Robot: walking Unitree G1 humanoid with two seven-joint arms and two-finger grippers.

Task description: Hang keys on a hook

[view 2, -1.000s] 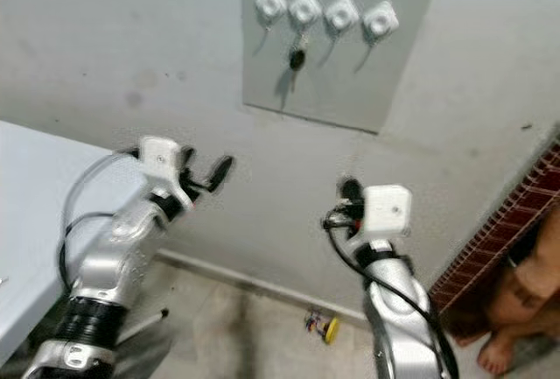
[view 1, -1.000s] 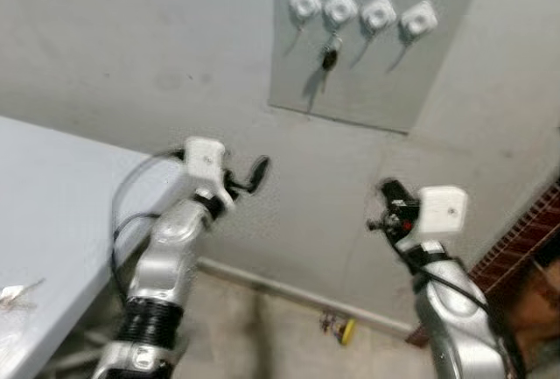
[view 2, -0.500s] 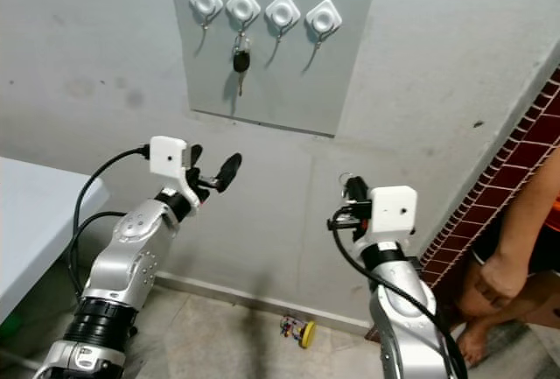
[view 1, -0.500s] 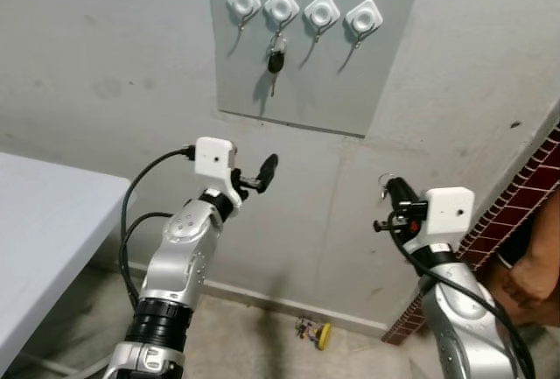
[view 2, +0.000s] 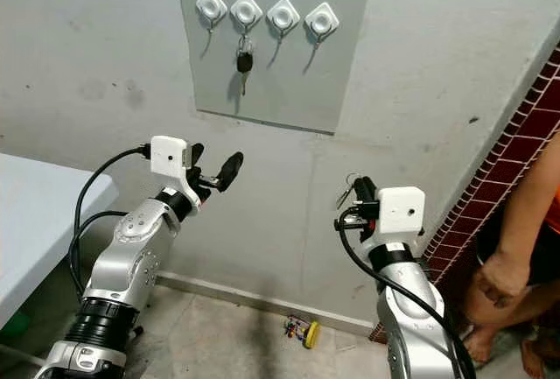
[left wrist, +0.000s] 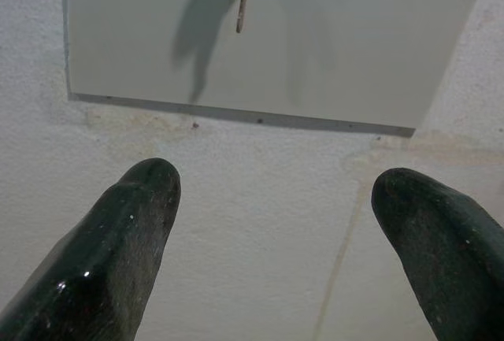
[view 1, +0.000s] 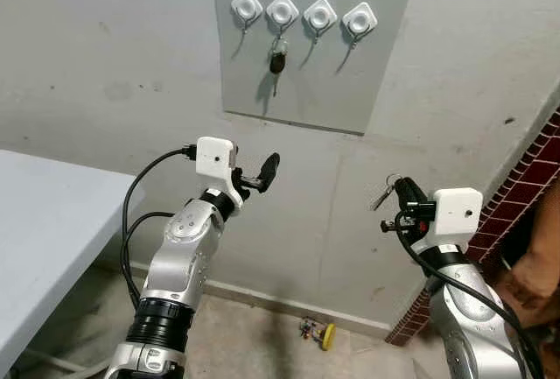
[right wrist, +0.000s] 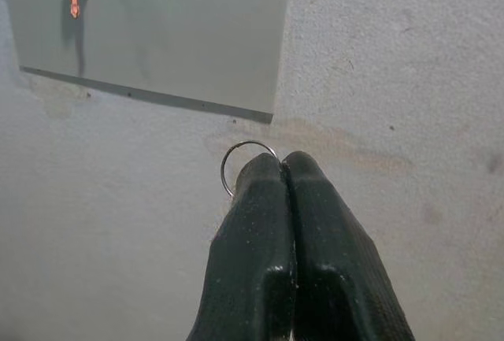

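While the robot faces a pale plastered wall, a grey panel (view 1: 315, 55) hangs there at twelve o'clock, carrying four white hooks (view 1: 303, 13) in a row. A dark-headed key (view 1: 277, 63) dangles from the second hook counted from the robot's left; the other three hooks are bare.

The right gripper (right wrist: 284, 169) is raised at about four o'clock in the head views, below the panel and off to its right, well short of the hooks. Its two black fingers (right wrist: 256, 231) are pressed together on a set of keys (view 1: 383, 193), whose metal ring (right wrist: 236, 164) pokes out just past the fingertips in the right wrist view.

The left gripper (left wrist: 272, 191) is held up at about nine o'clock, below the panel's lower left corner and apart from the wall. Its fingers are spread wide with nothing between them, the panel's lower edge showing beyond the gap.

A white table (view 1: 44, 221) edge sits at eight o'clock. On the floor at six o'clock, against the wall's base, lies a small yellow object (view 1: 325, 336). A person's arm (view 2: 525, 213) stands by a brick surface (view 1: 516, 213) at three o'clock.
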